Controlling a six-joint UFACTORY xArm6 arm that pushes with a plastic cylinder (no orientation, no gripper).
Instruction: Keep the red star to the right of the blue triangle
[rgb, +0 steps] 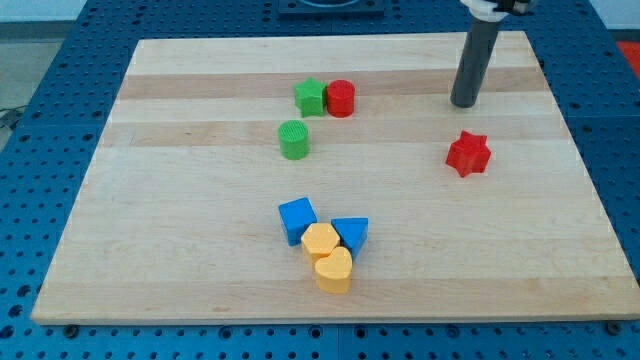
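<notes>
The red star (468, 154) lies on the wooden board (180, 250) at the view's right. The blue triangle (351, 234) lies near the view's bottom centre, left of and below the star. My tip (463, 103) stands just beyond the red star, a short gap away, not touching it.
A blue cube (297, 219), a yellow hexagon (321, 241) and a yellow heart (334, 270) cluster against the blue triangle. A green star (311, 97) touches a red cylinder (341, 98) at the upper centre; a green cylinder (294, 139) sits below them.
</notes>
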